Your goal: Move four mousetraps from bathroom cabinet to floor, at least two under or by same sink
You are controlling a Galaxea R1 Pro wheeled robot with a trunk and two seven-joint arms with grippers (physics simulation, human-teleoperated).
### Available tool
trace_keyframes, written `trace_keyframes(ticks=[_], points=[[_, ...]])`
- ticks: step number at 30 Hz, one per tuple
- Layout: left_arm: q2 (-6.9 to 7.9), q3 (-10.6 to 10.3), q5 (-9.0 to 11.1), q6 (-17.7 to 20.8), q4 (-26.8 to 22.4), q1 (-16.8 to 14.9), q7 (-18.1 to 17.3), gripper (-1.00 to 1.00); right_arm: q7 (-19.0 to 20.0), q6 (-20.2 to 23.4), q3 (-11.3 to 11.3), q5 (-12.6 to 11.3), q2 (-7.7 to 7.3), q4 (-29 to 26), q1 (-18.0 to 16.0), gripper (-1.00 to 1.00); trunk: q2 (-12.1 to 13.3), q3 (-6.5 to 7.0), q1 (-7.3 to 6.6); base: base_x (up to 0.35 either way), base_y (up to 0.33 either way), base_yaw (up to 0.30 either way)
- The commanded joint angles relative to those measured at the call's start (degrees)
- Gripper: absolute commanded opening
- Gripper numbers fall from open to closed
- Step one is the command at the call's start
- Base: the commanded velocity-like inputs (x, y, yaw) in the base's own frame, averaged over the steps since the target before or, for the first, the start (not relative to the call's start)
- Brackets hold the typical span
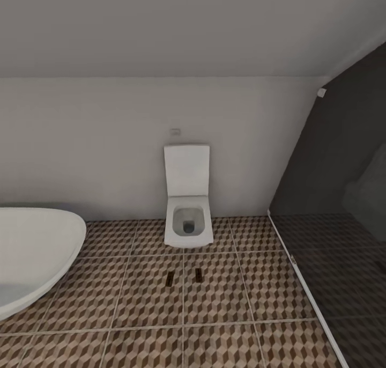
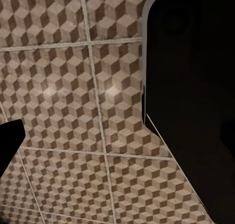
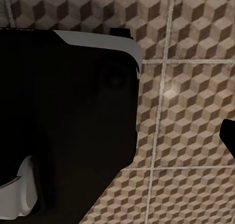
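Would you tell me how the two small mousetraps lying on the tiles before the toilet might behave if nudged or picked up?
The mousetraps look thin and flat, so they should slide rather than roll or tip. Being so small, they are probably light. Lying flush on the bathroom floor, they may be awkward to get under.

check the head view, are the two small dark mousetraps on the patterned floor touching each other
No, the two small dark mousetraps lie apart on the cube-patterned tile floor before the white toilet, with a grout line between them.
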Motion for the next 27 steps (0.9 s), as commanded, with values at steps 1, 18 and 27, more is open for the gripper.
trace_keyframes(ticks=[1,18,27], points=[[-0.06,-0.35,0.20,-0.28,0.21,-0.07,0.05,1.00,-0.20,0.04,0.49,-0.53,0.01,-0.02,-0.03,1.00,-0.09,0.00,0.03,0.000,0.000,0.000],[0.03,-0.35,0.20,-0.24,0.23,-0.07,0.04,1.00,-0.20,0.04,0.49,-0.53,0.08,-0.02,-0.03,1.00,-0.09,1.59,0.03,0.000,0.000,0.000],[0.03,-0.35,0.20,-0.20,0.26,-0.07,0.05,1.00,-0.20,0.04,0.49,-0.52,0.06,-0.02,0.01,1.00,-0.09,2.43,0.03,0.000,0.000,0.000]])
